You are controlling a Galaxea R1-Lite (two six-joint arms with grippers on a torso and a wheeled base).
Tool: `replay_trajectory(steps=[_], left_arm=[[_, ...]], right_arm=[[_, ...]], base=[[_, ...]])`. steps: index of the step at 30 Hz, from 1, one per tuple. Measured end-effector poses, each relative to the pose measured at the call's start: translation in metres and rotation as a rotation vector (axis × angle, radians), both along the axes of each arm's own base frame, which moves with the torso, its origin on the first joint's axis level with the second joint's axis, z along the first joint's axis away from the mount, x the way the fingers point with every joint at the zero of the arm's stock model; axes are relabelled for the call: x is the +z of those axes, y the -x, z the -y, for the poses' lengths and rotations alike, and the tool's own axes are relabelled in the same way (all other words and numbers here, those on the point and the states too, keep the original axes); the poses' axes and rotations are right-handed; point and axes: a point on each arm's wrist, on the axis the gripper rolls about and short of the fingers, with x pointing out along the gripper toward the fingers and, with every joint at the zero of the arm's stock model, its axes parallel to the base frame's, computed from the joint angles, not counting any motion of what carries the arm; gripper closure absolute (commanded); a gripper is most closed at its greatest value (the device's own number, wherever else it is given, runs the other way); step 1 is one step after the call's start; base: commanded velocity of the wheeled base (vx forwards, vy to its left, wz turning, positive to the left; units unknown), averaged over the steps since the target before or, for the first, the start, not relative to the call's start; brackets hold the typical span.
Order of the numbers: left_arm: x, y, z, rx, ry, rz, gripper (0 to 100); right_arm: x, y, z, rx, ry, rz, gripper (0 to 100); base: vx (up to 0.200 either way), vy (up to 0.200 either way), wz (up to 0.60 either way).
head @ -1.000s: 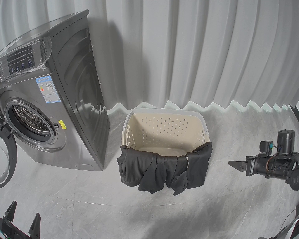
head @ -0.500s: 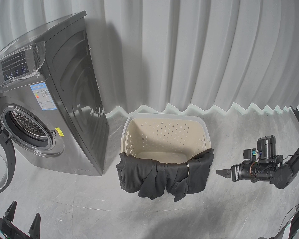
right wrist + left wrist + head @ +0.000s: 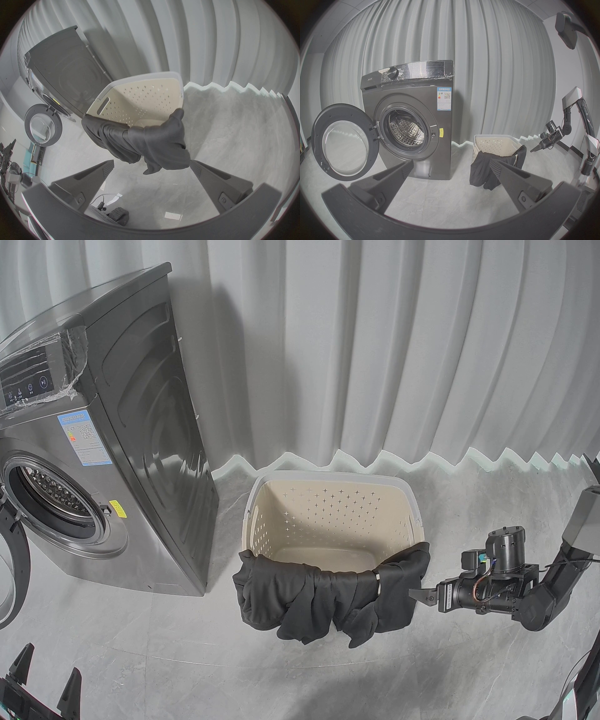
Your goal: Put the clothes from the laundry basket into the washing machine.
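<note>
The right gripper (image 3: 421, 595) hangs low with its jaws spread wide, its tips just beside the right end of the dark garment (image 3: 312, 599) and not yet on it. The garment is draped over the front rim of the laundry basket (image 3: 331, 479), mostly hanging outside toward the floor. It looks soft, light and limp. I'd pinch a thick bunched fold at the rim and expect it to sag and trail. The washing machine (image 3: 144, 446) stands to the left, its door (image 3: 22, 565) open. The left gripper (image 3: 47, 672) sits low, jaws wide, holding nothing.
</note>
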Motion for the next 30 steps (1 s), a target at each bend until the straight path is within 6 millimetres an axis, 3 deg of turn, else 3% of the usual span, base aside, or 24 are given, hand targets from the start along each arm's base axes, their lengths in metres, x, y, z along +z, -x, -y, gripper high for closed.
replay_trajectory(steps=[20,30], left_arm=[[0.0,0.0,0.0,0.0,0.0,0.0,0],[0.0,0.0,0.0,0.0,0.0,0.0,0]], right_arm=[[-0.038,-0.033,-0.021,0.008,0.024,-0.017,0],[-0.046,-0.053,-0.027,-0.009,0.02,0.019,0]], base=[[0.0,0.0,0.0],[0.0,0.0,0.0]])
